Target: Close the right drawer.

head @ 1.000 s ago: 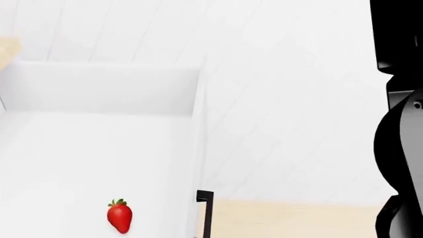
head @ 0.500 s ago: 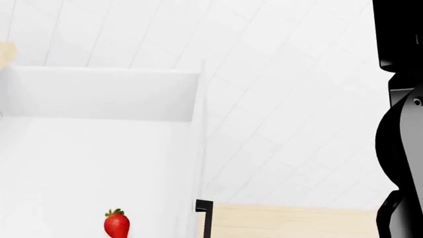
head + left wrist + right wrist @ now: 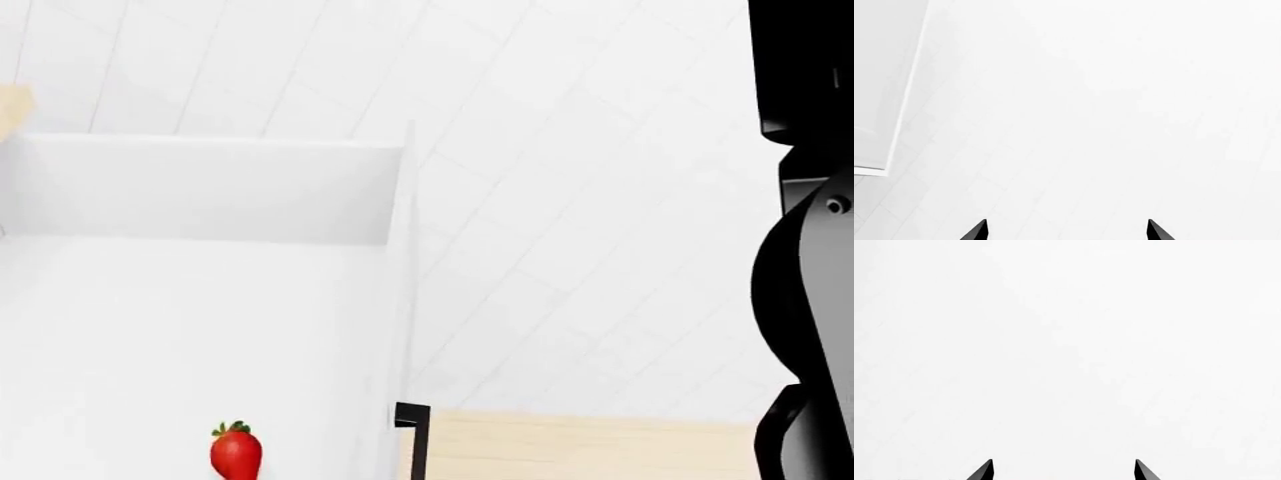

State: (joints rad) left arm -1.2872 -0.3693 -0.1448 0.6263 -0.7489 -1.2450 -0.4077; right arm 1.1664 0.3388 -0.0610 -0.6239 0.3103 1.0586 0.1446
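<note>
1. Over the last second my view tilted up slightly, then held; the right drawer (image 3: 200,300) stayed wide open at 8 o'clock, strawberry (image 3: 236,451) inside.
2. Left tool (image 3: 1066,231) and right tool (image 3: 1062,471) were spread apart, empty; handle (image 3: 415,440) untouched, so closing hadn't begun.

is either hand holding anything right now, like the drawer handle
Nothing is held. The left hand and right hand each show spread fingertips with only bare white surface between them. The right drawer stands open, its black handle untouched.
</note>
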